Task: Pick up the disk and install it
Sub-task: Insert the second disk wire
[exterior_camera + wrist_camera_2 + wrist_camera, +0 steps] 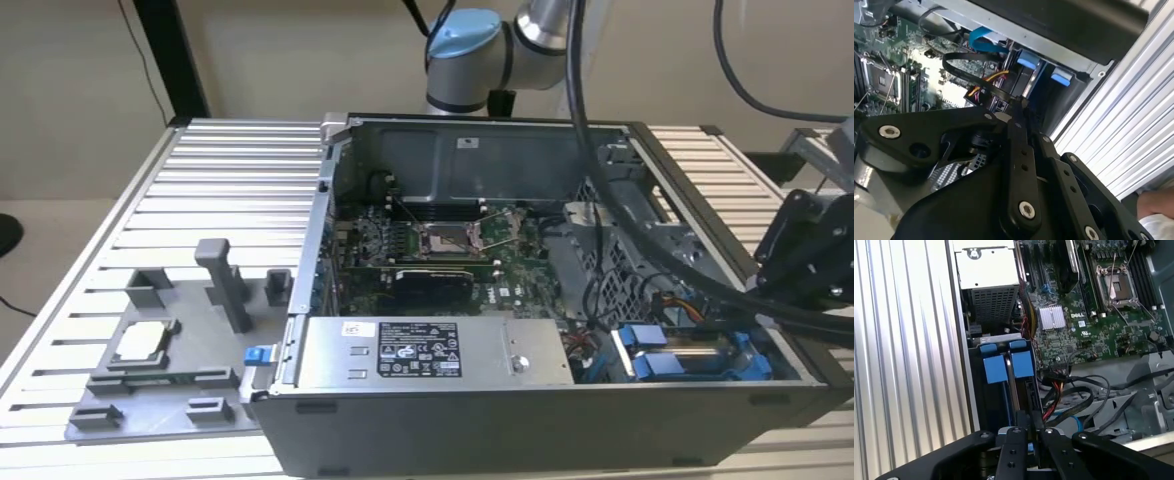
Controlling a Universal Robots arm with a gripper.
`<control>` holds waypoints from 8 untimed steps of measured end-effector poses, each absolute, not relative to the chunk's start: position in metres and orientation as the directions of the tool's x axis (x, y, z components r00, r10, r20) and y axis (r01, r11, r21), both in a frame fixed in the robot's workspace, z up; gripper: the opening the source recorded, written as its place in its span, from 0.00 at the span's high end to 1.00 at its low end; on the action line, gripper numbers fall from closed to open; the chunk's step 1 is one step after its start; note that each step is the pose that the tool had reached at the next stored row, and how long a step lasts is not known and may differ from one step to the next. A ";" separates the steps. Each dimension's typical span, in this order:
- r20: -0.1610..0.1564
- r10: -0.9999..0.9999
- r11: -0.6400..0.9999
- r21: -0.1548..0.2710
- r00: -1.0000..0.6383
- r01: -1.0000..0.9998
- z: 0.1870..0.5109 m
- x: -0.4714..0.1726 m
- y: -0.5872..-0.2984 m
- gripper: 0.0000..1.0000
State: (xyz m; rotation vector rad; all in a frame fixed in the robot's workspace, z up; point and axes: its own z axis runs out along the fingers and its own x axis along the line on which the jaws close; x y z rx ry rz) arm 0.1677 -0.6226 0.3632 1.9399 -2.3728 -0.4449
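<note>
The disk (697, 357), framed in blue, sits in the drive bay at the lower right of the exterior view, inside the open computer case (534, 440). In the first wrist view its blue tabs (1009, 365) stand upright in the bay. The gripper (1028, 427) hangs just above the bay's edge, fingers (1016, 422) pressed together, holding nothing. The motherboard (447, 245) lies mid-frame, a grey tray (160, 360) lower left.

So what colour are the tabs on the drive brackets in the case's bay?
Bright blue; the drive bracket tabs show best in the first wrist view, beside the motherboard.
</note>
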 end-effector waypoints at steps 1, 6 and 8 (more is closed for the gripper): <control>-0.147 -0.966 0.174 0.243 -0.214 -0.954 0.363 0.164 -0.622 1.00; -0.154 -0.967 0.175 0.186 -0.205 -0.967 0.363 0.155 -0.613 1.00; -0.128 -0.971 0.181 0.162 -0.202 -0.970 0.363 0.153 -0.612 1.00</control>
